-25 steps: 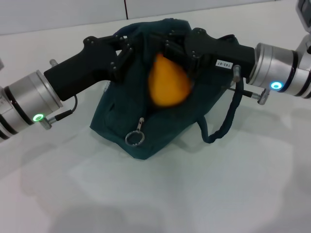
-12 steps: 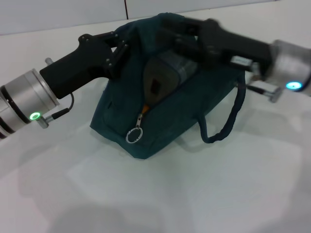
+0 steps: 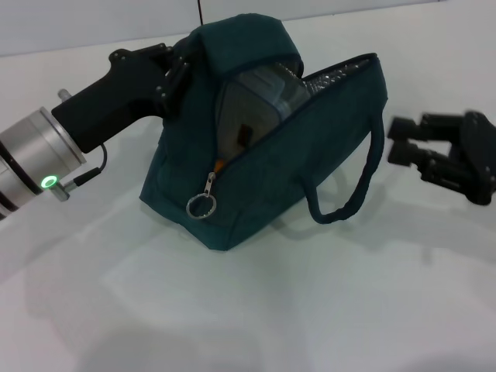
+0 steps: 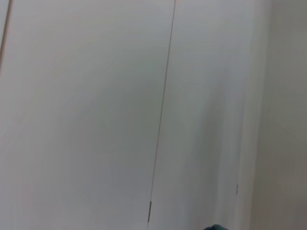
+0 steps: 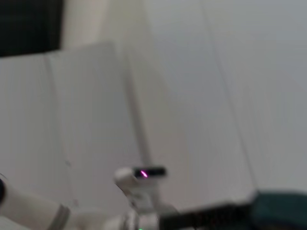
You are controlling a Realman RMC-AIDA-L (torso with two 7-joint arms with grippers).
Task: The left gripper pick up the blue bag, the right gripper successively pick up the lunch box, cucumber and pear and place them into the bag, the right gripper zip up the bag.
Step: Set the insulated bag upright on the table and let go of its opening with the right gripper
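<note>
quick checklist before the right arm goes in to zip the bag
1. Left end effector gripping the blue bag at its raised top corner: ok.
2. Right end effector clear of the bag, out to the right of it, empty: ok; fingers open or shut: cannot tell.
3. Bag mouth unzipped, silvery lining showing: not ok yet, zipping remains.
4. Zipper ring pull hanging free on the near face, unobstructed: ok.
5. Loop handle drooping on the near right side, close to the zipper line: not ok, might snag.
6. Pear, cucumber and lunch box inside: cannot tell; only a clear greyish container shows in the mouth, and a sliver of orange at the zipper's lower end.
</note>
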